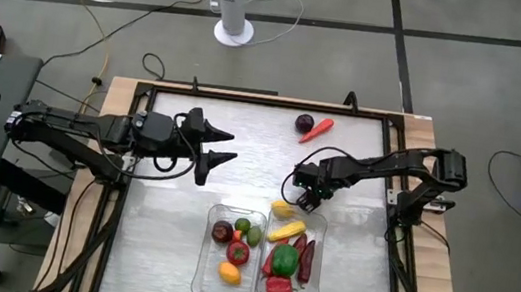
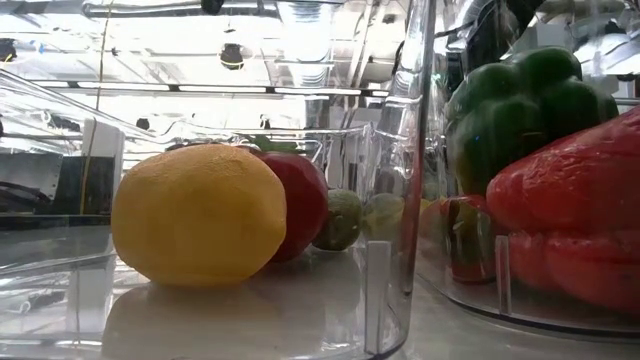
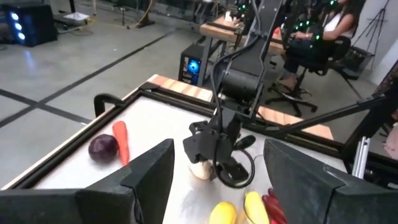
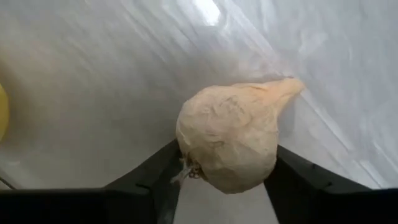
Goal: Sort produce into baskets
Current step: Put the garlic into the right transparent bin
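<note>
Well along, judging by the fill of the two tubs near the 6 o'clock edge of the bench [image 1: 156, 253]. Left basket [image 1: 205, 256] loaded with round pieces: a dark purple one, a green one, a red one, and an orange one [image 1: 231, 273] nearest 6 o'clock. Right basket [image 1: 315, 274] loaded with a corn cob [image 1: 286, 232], a green pepper [image 1: 286, 260], red pieces and chillies.

Left to sort, as far as can be seen: a dark purple round piece [image 1: 304, 124] and a carrot [image 1: 318, 130] lying touching at about 1 o'clock on the bench, well apart from the baskets; a yellow piece [image 1: 281, 209] just outside the right basket's far rim; and a pale garlic-like bulb [image 4: 231, 138].

Right claw [image 1: 307, 194] low over the bench centre, just beyond the right basket, closed around the pale bulb, with the bulb pinched between both fingers in the right wrist view. Probably headed for the right basket next.

Left claw [image 1: 221, 147] spread wide, holding nothing, hanging at about 10 o'clock of the baskets.
</note>
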### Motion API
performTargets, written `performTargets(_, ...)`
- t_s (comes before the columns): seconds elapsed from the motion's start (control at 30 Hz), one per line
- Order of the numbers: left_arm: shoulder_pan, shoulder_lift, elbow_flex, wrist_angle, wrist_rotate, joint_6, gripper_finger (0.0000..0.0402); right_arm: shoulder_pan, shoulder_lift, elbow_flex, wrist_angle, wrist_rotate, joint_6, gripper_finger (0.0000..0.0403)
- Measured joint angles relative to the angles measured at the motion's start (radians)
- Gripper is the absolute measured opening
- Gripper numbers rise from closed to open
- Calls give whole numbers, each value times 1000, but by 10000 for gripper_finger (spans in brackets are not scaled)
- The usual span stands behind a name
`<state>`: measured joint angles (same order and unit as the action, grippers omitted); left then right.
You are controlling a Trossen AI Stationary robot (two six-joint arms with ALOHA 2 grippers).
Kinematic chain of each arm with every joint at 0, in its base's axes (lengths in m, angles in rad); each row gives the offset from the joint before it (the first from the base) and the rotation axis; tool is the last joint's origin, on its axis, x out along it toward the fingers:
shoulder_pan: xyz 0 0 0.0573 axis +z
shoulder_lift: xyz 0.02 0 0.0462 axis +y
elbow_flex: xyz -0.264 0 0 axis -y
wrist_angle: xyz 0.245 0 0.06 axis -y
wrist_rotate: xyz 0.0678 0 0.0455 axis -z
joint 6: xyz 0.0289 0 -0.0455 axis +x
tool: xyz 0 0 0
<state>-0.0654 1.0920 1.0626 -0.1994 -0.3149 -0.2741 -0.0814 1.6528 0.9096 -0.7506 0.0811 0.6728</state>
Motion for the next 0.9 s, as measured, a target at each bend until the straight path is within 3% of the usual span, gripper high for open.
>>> performTargets(0.33, 0, 0, 0, -13, -1, -1, 233, -23, -23, 29, -35, -3, -87, 132)
performTargets(0.63, 0, 0, 0, -59, 38, -27, 233, -4, -140, 192, -226, -29, -152, 142)
performTargets(0.9, 0, 0, 0, -182, 53, -85, 233, 135, -346, 260, -180, -291, -176, 145)
